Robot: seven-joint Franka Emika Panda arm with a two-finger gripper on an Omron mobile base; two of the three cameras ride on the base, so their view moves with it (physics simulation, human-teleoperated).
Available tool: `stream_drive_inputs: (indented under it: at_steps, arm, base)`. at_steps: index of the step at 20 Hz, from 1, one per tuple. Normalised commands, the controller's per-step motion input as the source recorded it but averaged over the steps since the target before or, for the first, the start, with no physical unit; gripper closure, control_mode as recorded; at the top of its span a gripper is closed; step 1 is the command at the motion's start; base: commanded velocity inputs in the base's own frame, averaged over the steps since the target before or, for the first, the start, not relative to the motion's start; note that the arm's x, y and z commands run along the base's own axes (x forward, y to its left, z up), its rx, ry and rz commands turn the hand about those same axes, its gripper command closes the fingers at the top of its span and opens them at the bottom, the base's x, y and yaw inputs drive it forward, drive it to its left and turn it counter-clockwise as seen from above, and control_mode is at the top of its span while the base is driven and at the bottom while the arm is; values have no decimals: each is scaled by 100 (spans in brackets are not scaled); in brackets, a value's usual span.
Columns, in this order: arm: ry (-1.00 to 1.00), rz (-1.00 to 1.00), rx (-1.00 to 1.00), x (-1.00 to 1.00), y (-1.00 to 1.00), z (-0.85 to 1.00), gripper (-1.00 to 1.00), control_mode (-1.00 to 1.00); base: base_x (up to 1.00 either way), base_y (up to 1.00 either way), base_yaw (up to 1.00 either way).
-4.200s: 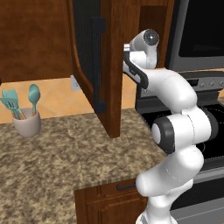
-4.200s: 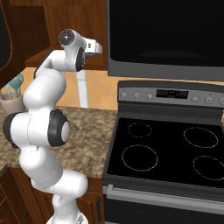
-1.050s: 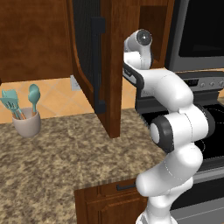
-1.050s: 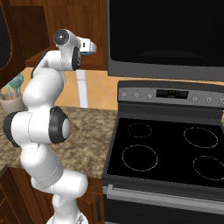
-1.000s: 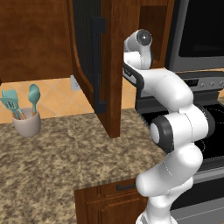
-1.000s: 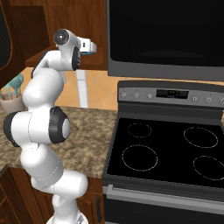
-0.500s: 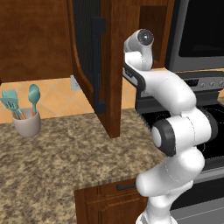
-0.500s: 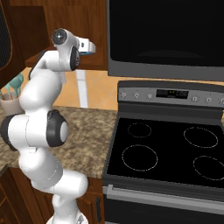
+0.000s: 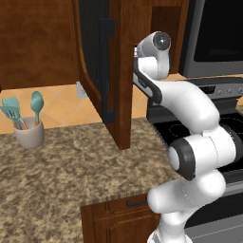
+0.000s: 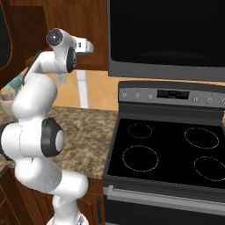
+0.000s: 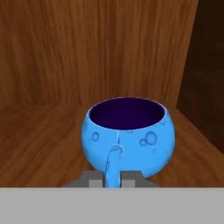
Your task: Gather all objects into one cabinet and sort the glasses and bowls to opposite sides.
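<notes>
A bright blue mug [image 11: 128, 135] with a dark inside stands upright on the wooden shelf [image 11: 39, 135] inside the cabinet [image 9: 124, 71]. My gripper [image 11: 113, 177] is shut on the mug's handle, and its two grey fingertips [image 11: 92, 179] press the handle from both sides. The mug sits near the cabinet's right inner wall [image 11: 205, 65]. In the left base view the arm reaches up behind the open cabinet door, whose black bar handle [image 9: 107, 71] faces the camera. In the right base view the hand [image 10: 84, 45] points into the cabinet. The bowls are out of view.
A pale crock of teal utensils [image 9: 28, 130] stands on the granite counter [image 9: 61, 175] at the left. A black stove [image 10: 167, 154] lies to the right, with a microwave [image 10: 167, 35] above it. The open cabinet door hangs over the counter.
The arm's upper joints have shifted only slightly beside the cabinet. The grip stays shut.
</notes>
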Motion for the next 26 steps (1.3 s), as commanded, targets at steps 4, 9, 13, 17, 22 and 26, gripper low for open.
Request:
stream_drive_inputs:
  at_steps: [4,9,13,17,22,26]
  arm:
    - [0,0,0,-31,0,14,100,-100]
    - [0,0,0,-61,0,5,100,-100]
    - [0,0,0,-74,-4,9,100,-100]
    - [0,0,2,-72,-12,12,100,-100]
    - [0,0,3,-69,-8,9,100,-100]
    - [0,0,4,-81,-10,0,100,-100]
  base:
    - [0,0,0]
    - [0,0,0]
    - [0,0,0]
    - [0,0,0]
    - [0,0,0]
    - [0,0,0]
